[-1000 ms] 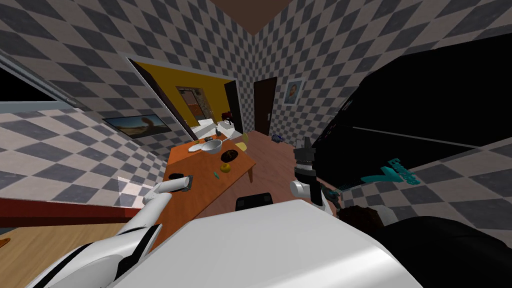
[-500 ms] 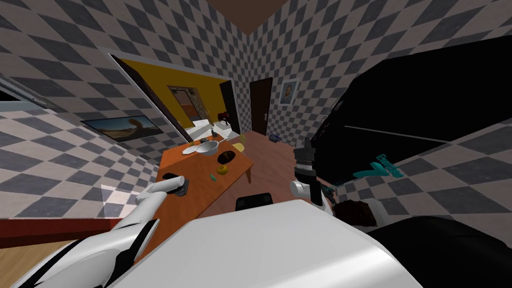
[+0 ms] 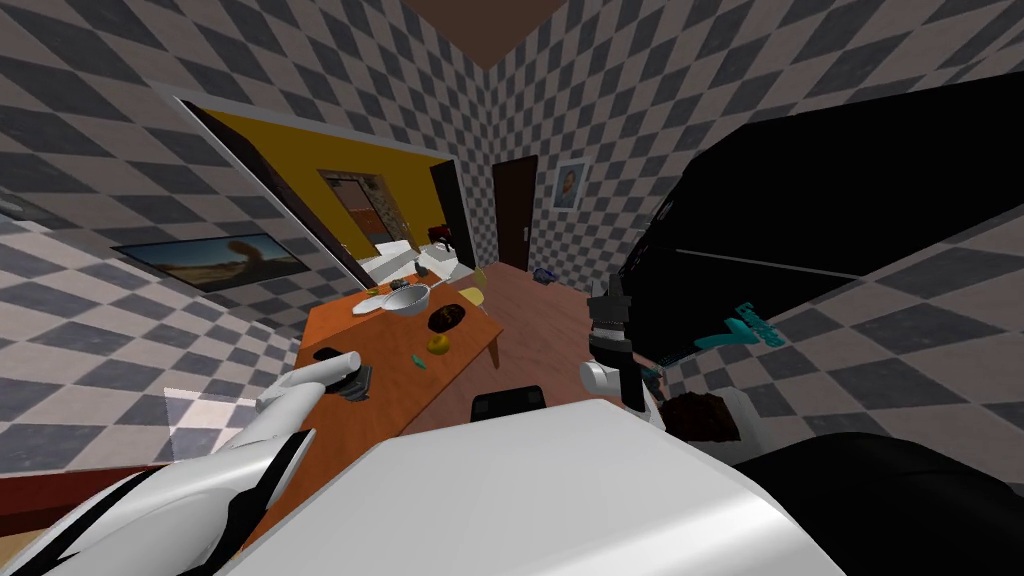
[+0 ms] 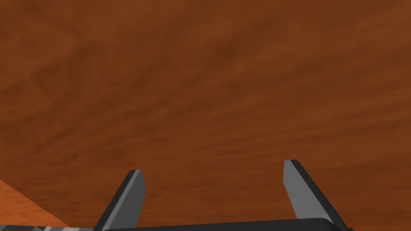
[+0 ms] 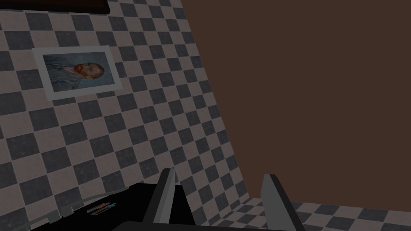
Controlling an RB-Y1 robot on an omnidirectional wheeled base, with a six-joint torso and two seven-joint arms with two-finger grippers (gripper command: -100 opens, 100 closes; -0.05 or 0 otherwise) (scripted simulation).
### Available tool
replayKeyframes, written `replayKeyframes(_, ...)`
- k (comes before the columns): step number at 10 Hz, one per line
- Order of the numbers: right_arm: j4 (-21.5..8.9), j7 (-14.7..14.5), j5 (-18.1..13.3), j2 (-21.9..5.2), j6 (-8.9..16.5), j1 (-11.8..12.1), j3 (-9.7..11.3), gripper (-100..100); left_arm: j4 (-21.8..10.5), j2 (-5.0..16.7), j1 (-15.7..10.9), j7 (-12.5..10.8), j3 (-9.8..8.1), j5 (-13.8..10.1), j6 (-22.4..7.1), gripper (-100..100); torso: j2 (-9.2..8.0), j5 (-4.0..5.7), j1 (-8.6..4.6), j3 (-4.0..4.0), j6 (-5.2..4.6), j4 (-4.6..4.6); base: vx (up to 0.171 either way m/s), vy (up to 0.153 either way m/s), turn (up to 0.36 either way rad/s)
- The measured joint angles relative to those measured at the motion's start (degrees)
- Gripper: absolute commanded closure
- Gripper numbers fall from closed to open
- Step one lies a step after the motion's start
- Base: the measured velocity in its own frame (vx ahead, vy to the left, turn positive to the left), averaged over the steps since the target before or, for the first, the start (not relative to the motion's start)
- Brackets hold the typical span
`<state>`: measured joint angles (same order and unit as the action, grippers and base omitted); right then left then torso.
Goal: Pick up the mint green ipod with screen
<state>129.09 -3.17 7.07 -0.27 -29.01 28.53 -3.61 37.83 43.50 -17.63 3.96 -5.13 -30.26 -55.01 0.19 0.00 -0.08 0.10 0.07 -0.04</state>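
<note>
The long orange-brown wooden table (image 3: 392, 340) lies under the left gripper (image 4: 214, 172), its fingers apart above the near end, the right gripper (image 5: 218, 180) is raised beside the table, also spread, and the small mint green ipod (image 3: 418, 359) lies mid-table just beside a round yellow fruit (image 3: 438, 343).

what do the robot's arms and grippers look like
The left arm is white with black joint bands; the right arm is dark with a light grey joint. The left gripper and right gripper have two thin grey blade fingers on a dark box.
</note>
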Motion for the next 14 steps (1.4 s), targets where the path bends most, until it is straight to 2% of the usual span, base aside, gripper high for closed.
replayKeyframes(3,0.00,0.00,0.00,0.00,0.00,0.00,0.00,0,-4.14,0.67,-1.60,1.08,0.06,-2.07,-1.09,-100,-0.01,0.00,0.00,-0.01,0.00,0.00,0.026,-0.025,-0.083)
replayKeyframes(4,0.00,0.00,0.00,0.00,0.00,0.00,0.00,0,-5.83,1.05,-2.42,1.52,0.13,-3.24,-1.91,-100,0.02,0.01,-0.04,0.01,-0.02,0.00,0.052,-0.050,-0.113)
replayKeyframes(5,0.00,0.00,0.00,0.00,0.00,0.00,0.00,0,-8.94,1.53,-3.85,2.53,0.18,-4.97,-2.68,-100,0.08,0.02,-0.11,0.05,-0.02,-0.02,0.070,-0.044,-0.114)
replayKeyframes(6,0.00,0.00,0.00,0.00,0.00,0.00,0.00,0,-10.06,1.87,-4.03,3.01,0.17,-6.67,-3.93,-100,0.14,0.02,-0.10,0.08,-0.02,-0.03,0.075,-0.050,-0.102)
replayKeyframes(7,0.00,0.00,0.00,0.00,0.00,0.00,0.00,0,-9.76,2.39,-3.73,2.94,0.10,-8.35,-5.92,-100,0.17,0.03,-0.12,0.10,-0.01,-0.04,0.057,-0.045,-0.043)
replayKeyframes(8,0.00,0.00,0.00,0.00,0.00,0.01,0.00,0,-10.68,2.44,-4.19,3.10,0.16,-9.05,-6.66,-100,0.13,0.02,-0.11,0.08,0.00,-0.03,0.059,-0.040,-0.057)
replayKeyframes(9,0.00,0.00,0.00,0.00,0.00,0.00,0.00,0,-13.42,2.51,-5.64,3.94,0.32,-9.99,-6.65,-100,0.13,0.02,-0.10,0.08,-0.01,-0.03,0.067,-0.059,-0.083)
replayKeyframes(10,0.00,0.00,0.00,0.00,0.00,0.00,0.00,0,-14.17,2.71,-5.93,4.39,0.35,-11.22,-7.41,-100,0.15,0.03,-0.16,0.09,-0.01,-0.03,0.063,-0.067,-0.082)
replayKeyframes(11,0.00,0.00,0.00,0.00,0.00,0.00,0.00,0,-16.24,2.83,-6.84,5.25,0.36,-12.47,-7.84,-100,0.14,0.04,-0.19,0.08,-0.01,-0.03,0.107,-0.086,-0.104)
replayKeyframes(12,0.00,0.00,0.00,0.01,0.00,0.01,0.00,0,-13.57,2.41,-5.39,4.23,0.44,-13.63,-9.54,-100,0.26,0.05,-0.27,0.14,-0.02,-0.05,0.093,-0.072,-0.031)
replayKeyframes(14,0.00,0.00,0.00,0.00,0.00,0.00,0.00,0,-15.84,2.34,-6.59,4.96,0.48,-14.53,-9.83,-100,0.08,0.03,-0.09,0.06,0.02,-0.03,0.022,-0.019,0.007)
